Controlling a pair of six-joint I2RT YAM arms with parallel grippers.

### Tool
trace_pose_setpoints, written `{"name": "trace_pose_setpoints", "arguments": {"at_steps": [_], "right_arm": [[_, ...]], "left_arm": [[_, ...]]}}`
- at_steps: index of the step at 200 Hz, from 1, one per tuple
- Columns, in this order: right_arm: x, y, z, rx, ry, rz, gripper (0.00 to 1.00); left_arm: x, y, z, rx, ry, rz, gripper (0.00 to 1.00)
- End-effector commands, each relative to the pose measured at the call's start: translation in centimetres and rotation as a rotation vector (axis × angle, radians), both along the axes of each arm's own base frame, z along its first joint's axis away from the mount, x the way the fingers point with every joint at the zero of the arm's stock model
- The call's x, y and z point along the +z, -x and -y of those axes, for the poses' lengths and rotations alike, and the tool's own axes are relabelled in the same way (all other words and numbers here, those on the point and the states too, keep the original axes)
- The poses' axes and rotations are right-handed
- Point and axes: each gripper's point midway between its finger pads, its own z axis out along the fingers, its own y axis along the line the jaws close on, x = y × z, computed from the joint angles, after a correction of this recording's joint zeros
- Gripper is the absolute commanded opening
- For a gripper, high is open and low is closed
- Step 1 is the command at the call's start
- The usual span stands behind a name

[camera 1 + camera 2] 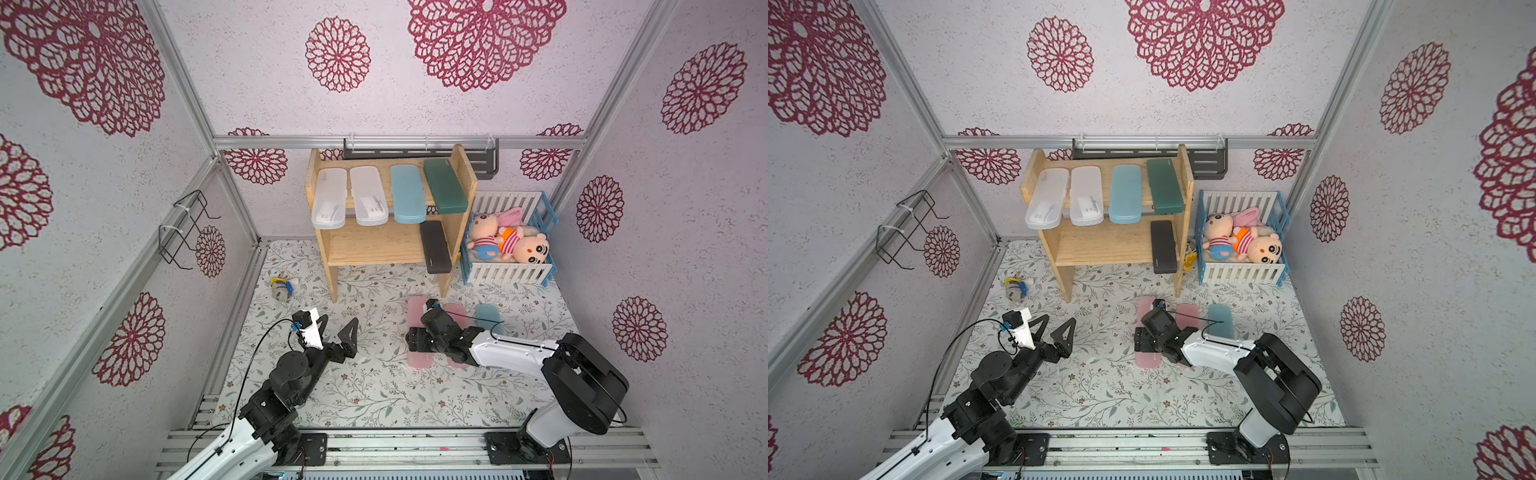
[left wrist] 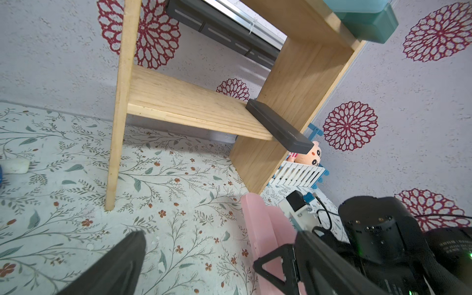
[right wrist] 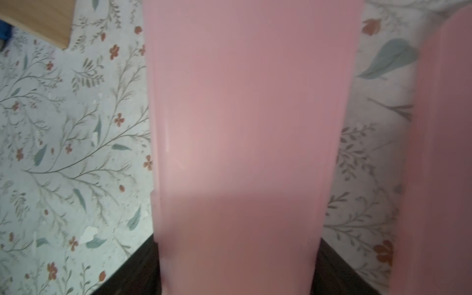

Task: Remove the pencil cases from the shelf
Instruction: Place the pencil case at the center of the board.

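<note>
Right wrist view is soft throughout. The pink rounded plastic pencil case [image 3: 237, 127] runs off its top and bottom edges, and the right end effector [image 3: 236, 275] shows only as dark slivers either side of it. In a top view the second pink plastic case [image 1: 457, 311] is mostly under the right arm [image 1: 498, 345]. In the left wrist view the dark green plastic case [image 2: 370, 23] is clipped by the frame edge and the left end effector [image 2: 196, 249] is cut off too. The small yellow, blue and grey item [image 1: 282, 286] on the counter [image 1: 374, 390] is too small to identify.

Tally: eight pencil cases [image 1: 1128, 193] — two frosted white cases [image 1: 329, 198], two light blue cases [image 1: 407, 193], two pink cases [image 1: 417, 308], one dark green case [image 1: 442, 187], one black case [image 1: 435, 247]; one wooden shelf [image 1: 374, 245], one slatted crate [image 1: 505, 274], at least two dolls [image 1: 484, 230], one small loose toy [image 1: 282, 286], one wall rack [image 1: 484, 162], one wire holder [image 1: 185, 230].
</note>
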Motion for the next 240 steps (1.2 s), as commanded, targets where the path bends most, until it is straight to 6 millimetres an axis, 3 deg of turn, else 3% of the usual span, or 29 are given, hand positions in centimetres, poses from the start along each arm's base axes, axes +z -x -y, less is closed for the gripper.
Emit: {"name": "trace_pose_setpoints", "arguments": {"at_steps": [1, 54, 112, 240], "right_arm": [[0.5, -1.6, 0.4, -0.003, 0.033, 0.012, 0.76], [-1.2, -2.1, 1.9, -0.012, 0.110, -0.037, 0.78], [-2.3, -0.9, 3.9, -0.024, 0.165, -0.077, 0.79], [-1.9, 0.0, 8.2, -0.075, 0.206, -0.070, 0.82]], "left_arm": [[-0.2, 0.0, 0.0, 0.003, -0.009, -0.003, 0.97], [-0.2, -0.1, -0.1, 0.011, -0.028, -0.006, 0.97], [-0.3, -0.1, -0.2, 0.017, -0.038, -0.006, 0.97], [-0.3, -0.1, -0.1, 0.013, -0.039, -0.011, 0.97]]}}
